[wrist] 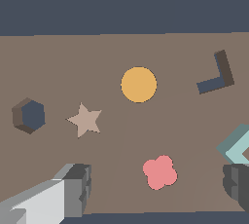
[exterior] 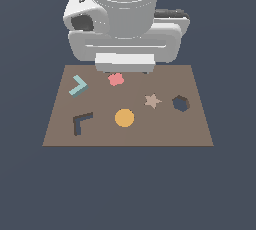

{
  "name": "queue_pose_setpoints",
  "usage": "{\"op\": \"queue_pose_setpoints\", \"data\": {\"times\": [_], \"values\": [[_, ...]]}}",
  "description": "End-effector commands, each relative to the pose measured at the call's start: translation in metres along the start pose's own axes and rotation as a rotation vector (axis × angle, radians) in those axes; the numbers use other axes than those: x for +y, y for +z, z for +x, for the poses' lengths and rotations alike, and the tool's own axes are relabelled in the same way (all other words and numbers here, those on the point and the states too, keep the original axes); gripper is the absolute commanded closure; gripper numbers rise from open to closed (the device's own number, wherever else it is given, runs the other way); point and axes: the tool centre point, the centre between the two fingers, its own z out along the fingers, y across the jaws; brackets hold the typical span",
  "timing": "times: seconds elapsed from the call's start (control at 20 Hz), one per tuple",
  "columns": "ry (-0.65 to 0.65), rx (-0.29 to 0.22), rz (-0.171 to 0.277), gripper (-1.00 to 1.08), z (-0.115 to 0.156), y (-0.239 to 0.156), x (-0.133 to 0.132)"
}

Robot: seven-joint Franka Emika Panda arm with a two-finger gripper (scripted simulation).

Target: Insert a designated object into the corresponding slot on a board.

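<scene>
The light-teal L-shaped designated object [exterior: 78, 86] lies flat on the brown board [exterior: 165, 131], near the board's far corner on the exterior view's left. The slot [exterior: 82, 122], a dark L-shaped recess, sits nearer the front edge on the same side. In the wrist view the teal block [wrist: 238, 146] shows at the picture's edge, close to one dark fingertip [wrist: 237, 185]. The slot [wrist: 217, 74] lies farther off. My gripper [wrist: 155, 189] is open, holds nothing, and hovers above the board [wrist: 185, 121] near the pink blob. In the exterior view the arm's body hides the fingers.
Also on the board are a pink blob [exterior: 115, 79], a tan star [exterior: 152, 101], an orange disc [exterior: 124, 118] and a dark hexagonal hole [exterior: 181, 104]. The large white arm [exterior: 125, 34] hangs over the board's far edge.
</scene>
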Motion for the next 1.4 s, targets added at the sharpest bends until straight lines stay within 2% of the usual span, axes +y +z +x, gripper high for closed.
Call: {"op": "queue_pose_setpoints", "data": {"times": [0.0, 0.7, 1.35], "values": [[0.000, 0.000, 0.000, -0.92, 0.000, 0.000, 0.000], [-0.097, -0.001, 0.001, -0.92, -0.013, 0.014, 0.019], [-0.354, -0.003, 0.003, -0.92, -0.037, 0.051, 0.076]]}}
